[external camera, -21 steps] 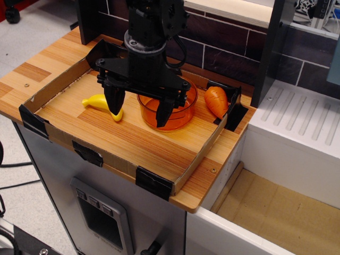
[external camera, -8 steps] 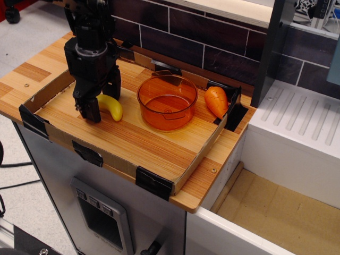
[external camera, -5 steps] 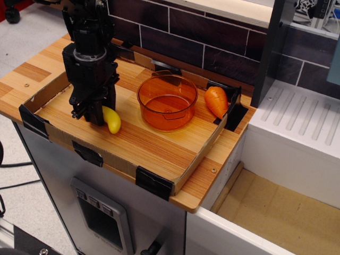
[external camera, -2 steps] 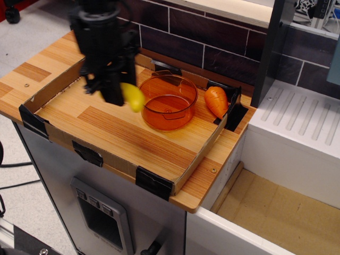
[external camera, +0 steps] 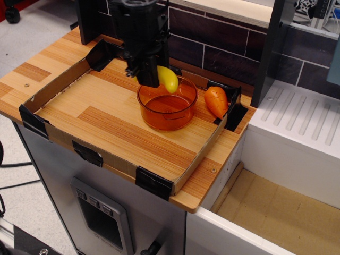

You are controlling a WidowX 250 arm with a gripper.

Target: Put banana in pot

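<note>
The gripper (external camera: 154, 78) is clamping the banana (external camera: 168, 78) between its black fingers, with the yellow body sticking out to the right of them and curving downward. It is hanging in the air over the back left part of the pot (external camera: 167, 102), above the rim and not touching it as far as this view shows; the fingers are hiding the held end, so exactly how it is being pinched is hard to make out. The arm is reaching in from the upper left, its dark body covering part of the brick wall (external camera: 212, 42) behind.

The pot is sitting on the wooden tray (external camera: 106, 114), toward its right side, and looks empty, its orange floor showing through. A carrot (external camera: 216, 101) is lying just beside the pot on the right, against the tray's cardboard edge and clear of the arm. The left half of the tray is showing only bare wood.

Judging from this, the task is well along: the banana is off the tray and is being carried over the pot. What is left is to bring it a little more toward the middle of the opening, lower it, and let it go so that it is lying inside the walls, then to lift the arm away.
</note>
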